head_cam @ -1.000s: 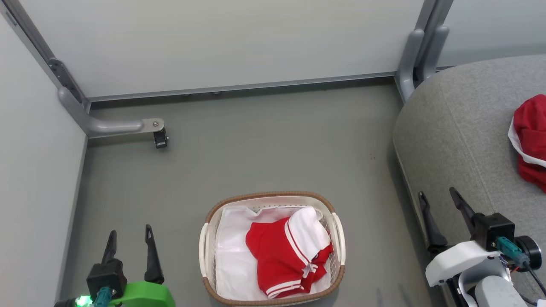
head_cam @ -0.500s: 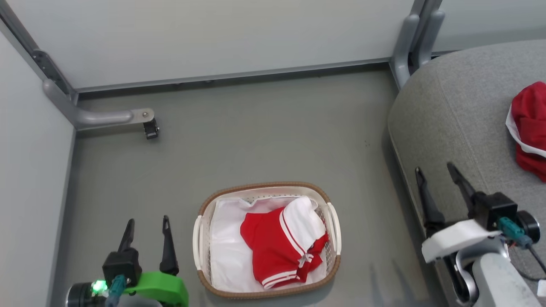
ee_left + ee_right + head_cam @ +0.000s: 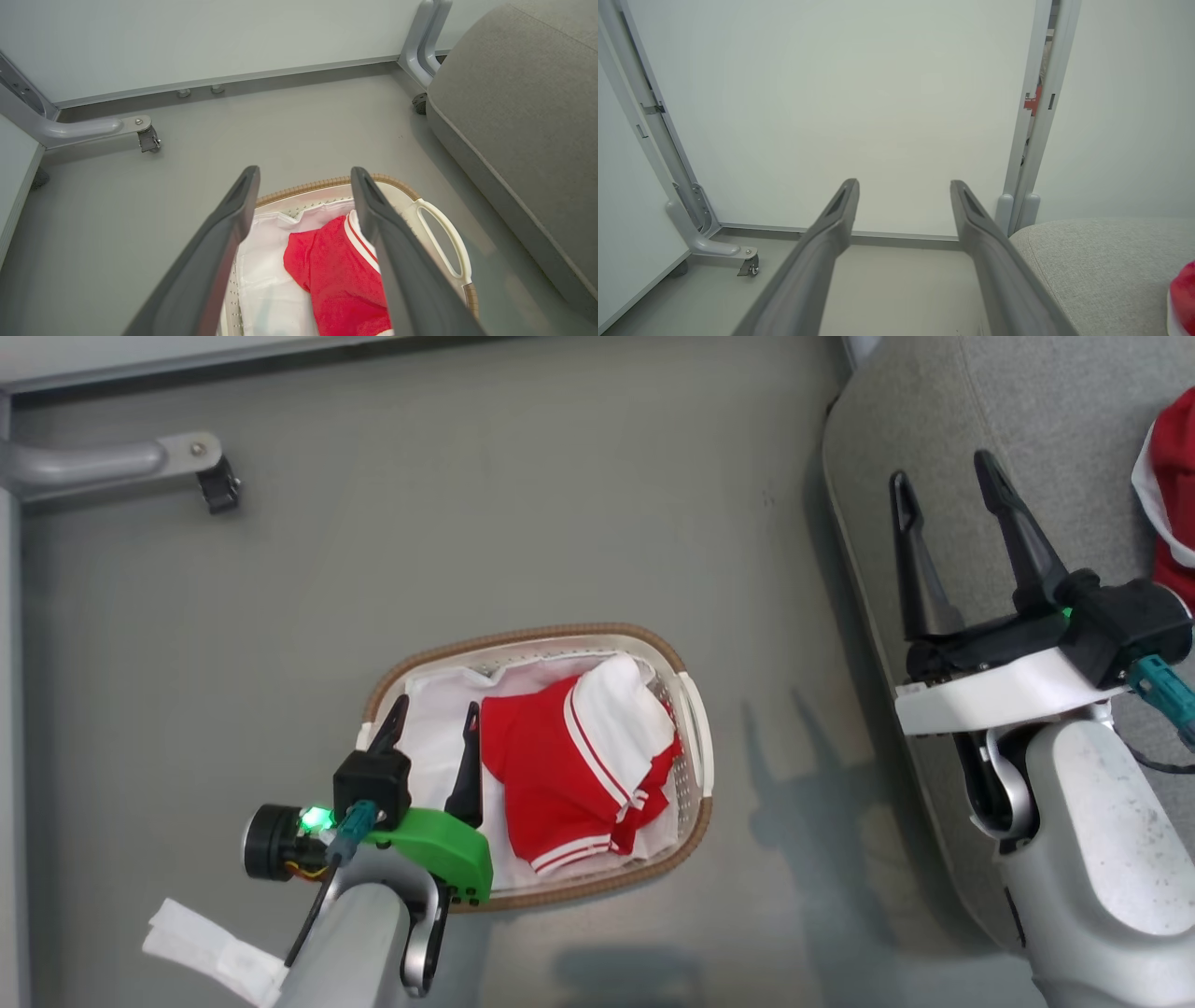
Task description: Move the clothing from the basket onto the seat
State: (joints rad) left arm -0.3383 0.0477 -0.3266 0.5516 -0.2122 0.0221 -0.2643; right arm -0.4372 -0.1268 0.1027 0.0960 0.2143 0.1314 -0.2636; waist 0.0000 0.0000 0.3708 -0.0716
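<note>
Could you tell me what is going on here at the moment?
The robot is partway through emptying a basket on the floor onto a grey seat. Its left end effector hangs open over the basket, beside a red garment that lies inside, not gripping it. The right end effector is open and empty above the seat's edge. A second red garment lies on the seat.

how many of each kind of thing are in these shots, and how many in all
garments: 2
basket: 1
liner: 1
seat: 1
left end effector and right end effector: 2
total: 7
</note>
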